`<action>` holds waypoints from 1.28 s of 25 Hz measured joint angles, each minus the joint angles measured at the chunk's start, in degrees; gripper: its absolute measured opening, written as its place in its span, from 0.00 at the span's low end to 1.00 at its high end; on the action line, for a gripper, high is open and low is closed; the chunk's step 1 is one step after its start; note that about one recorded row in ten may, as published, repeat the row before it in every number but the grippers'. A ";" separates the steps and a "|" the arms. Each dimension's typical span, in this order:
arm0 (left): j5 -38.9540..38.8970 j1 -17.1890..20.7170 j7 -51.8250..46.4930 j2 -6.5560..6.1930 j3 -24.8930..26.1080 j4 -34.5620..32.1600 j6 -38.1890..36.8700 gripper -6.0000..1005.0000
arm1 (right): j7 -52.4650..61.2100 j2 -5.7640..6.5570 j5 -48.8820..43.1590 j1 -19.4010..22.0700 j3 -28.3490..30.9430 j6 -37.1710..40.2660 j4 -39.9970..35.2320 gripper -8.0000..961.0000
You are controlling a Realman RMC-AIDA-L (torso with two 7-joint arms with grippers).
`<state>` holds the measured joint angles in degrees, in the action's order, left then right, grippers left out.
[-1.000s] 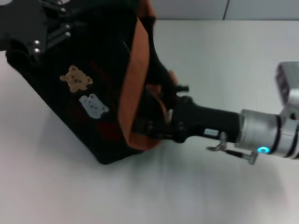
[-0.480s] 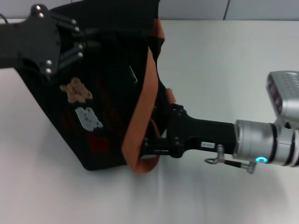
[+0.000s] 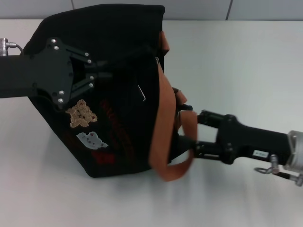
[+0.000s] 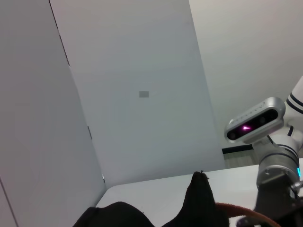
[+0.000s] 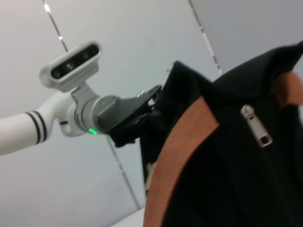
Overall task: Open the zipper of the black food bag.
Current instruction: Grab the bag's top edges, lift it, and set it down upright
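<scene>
The left tool (image 3: 102,71), a flat black linkage with bright rivet heads, reaches in from the left over the bag (image 3: 118,56) and its fingers are closed on a pinch of the black cloth on the bag's upper face. In the right wrist view the same tool (image 5: 154,111) grips the bag's far corner, pulling the fabric up into a peak.

The bag is a boxy tote of matte black woven fabric, tipped on the white table (image 3: 246,61) so its printed face looks upward. On that face sit a fuzzy tan bear patch (image 3: 81,113), a pale grey patch (image 3: 92,140) just below it, and red lettering (image 3: 113,123) running beside both. A flat brown-orange webbing strap (image 3: 163,142) runs down the bag's right edge and ends in a loose loop near the table.

The zipper runs along the bag's right side; its small silver metal pull (image 3: 143,92) lies on the cloth just left of the strap. Seen from the right wrist, the pull (image 5: 256,126) is a ridged, oblong tab hanging close beside the strap (image 5: 180,156).

The right tool (image 3: 187,142) comes in low from the right, at the strap loop. Its fingertips are apart.
</scene>
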<state>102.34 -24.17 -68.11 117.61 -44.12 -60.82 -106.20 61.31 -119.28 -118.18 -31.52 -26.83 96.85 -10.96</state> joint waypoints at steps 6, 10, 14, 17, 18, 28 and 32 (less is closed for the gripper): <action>0.08 0.07 0.35 0.37 -0.77 0.46 -0.57 0.11 | -4.33 0.01 7.54 2.71 0.74 0.70 -1.95 0.79; 0.05 -0.38 0.61 0.55 -1.90 1.97 -0.63 0.11 | -15.00 -0.27 12.23 3.38 0.78 1.22 0.99 0.79; 0.02 -0.82 1.04 0.58 -2.13 3.57 -0.47 0.11 | -23.83 -0.30 13.28 3.54 1.68 0.89 3.94 0.79; 0.02 -0.99 1.28 0.59 -2.17 4.04 -0.53 0.11 | -29.55 -0.35 13.35 3.49 2.27 0.68 5.67 0.79; 0.01 -1.00 1.28 0.62 -2.33 4.05 -0.55 0.11 | -31.70 -0.39 13.41 3.36 2.50 0.57 6.55 0.79; 0.03 -1.84 1.22 0.69 -2.90 5.54 -0.28 0.11 | -56.30 -0.55 14.04 1.78 8.87 -4.38 18.10 0.79; 0.07 -1.94 0.85 0.68 -2.91 5.57 -0.25 0.11 | -62.70 -0.62 13.90 0.61 8.94 -7.86 20.88 0.79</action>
<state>102.41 -26.11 -67.26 118.29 -47.03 -55.25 -106.45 -1.39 -119.90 -104.28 -30.92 -17.89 88.99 9.92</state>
